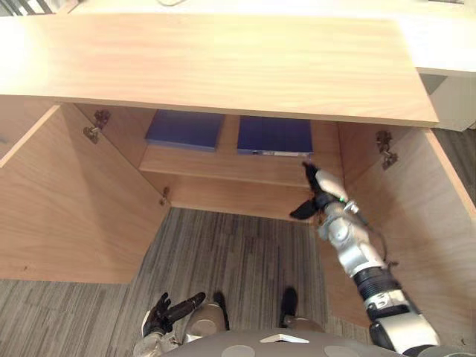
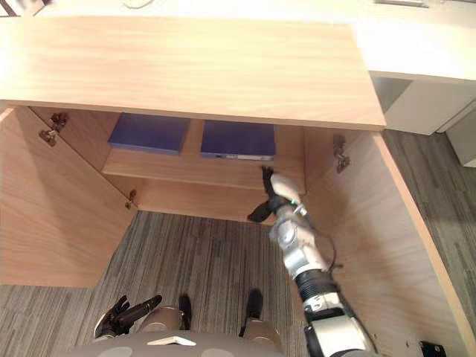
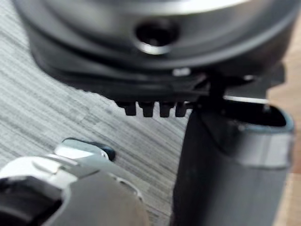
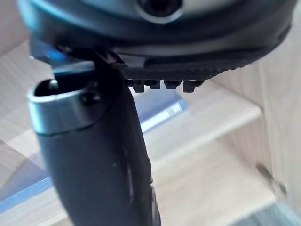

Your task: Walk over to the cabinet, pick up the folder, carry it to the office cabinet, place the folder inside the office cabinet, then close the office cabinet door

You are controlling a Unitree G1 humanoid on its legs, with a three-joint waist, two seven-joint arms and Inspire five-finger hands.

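Your right hand, fingers straight and empty, hangs just before the shelf. The folder lies flat there beside a second blue folder, so placement looks done. The right door and left door stand open over grey carpet. Your left hand hangs low, relaxed.

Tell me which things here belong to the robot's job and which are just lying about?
Part of the job: the office cabinet; its left door and right door, both open; the blue folder on the right of the shelf; the right hand, open, close to it.
Just there: probably the other blue folder beside it; the white furniture beyond the cabinet; the left hand, idle and low.
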